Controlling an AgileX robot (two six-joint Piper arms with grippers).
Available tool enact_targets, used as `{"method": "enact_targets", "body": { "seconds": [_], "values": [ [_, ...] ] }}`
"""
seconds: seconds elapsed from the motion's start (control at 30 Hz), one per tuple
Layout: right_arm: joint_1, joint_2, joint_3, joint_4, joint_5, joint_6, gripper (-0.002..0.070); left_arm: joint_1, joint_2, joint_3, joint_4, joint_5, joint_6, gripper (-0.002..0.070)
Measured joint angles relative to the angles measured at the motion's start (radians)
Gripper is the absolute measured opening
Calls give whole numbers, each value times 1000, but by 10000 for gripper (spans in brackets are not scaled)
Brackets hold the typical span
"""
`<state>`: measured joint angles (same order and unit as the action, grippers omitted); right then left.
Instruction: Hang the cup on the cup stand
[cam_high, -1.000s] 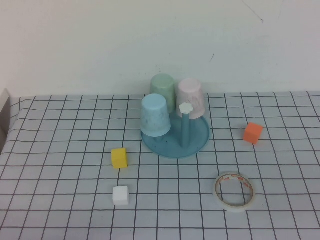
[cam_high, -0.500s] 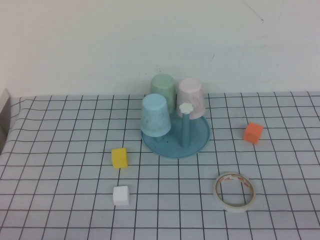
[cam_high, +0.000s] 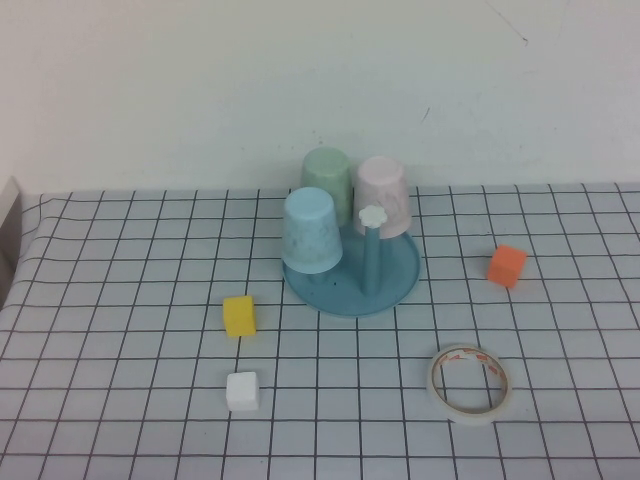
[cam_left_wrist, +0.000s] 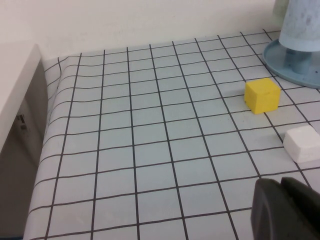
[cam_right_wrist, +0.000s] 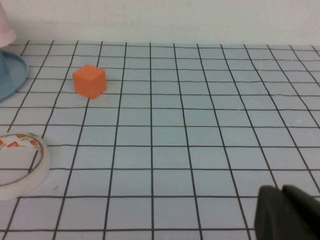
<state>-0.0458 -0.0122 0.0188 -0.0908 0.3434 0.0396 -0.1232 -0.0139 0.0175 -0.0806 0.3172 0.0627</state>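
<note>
Left gripper (cam_left_wrist: 286, 210) closed, empty, low over the table; right gripper (cam_right_wrist: 287, 214) likewise. Cup (cam_high: 310, 230) upturned on a peg of the cup stand (cam_high: 398, 285), well beyond both jaws.

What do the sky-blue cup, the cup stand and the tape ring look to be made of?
Cup: likely matte plastic, faintly speckled, sitting upside down on the stand. Cup stand: smooth teal plastic by its look, evenly coloured dish and peg. Tape ring: translucent adhesive tape on a printed core, probably cardboard. Left pincer and right pincer are shut, low over the table, away from all three.
</note>
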Motion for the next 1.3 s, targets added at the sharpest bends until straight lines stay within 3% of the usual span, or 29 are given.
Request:
{"method": "enact_targets", "body": {
  "seconds": [0.33, 1.3],
  "values": [
    [0, 0, 0, -4, 5, 75, -1, 0, 0, 0, 0, 0, 0, -1],
    [0, 0, 0, -7, 5, 31, -1, 0, 0, 0, 0, 0, 0, -1]
  ]
}}
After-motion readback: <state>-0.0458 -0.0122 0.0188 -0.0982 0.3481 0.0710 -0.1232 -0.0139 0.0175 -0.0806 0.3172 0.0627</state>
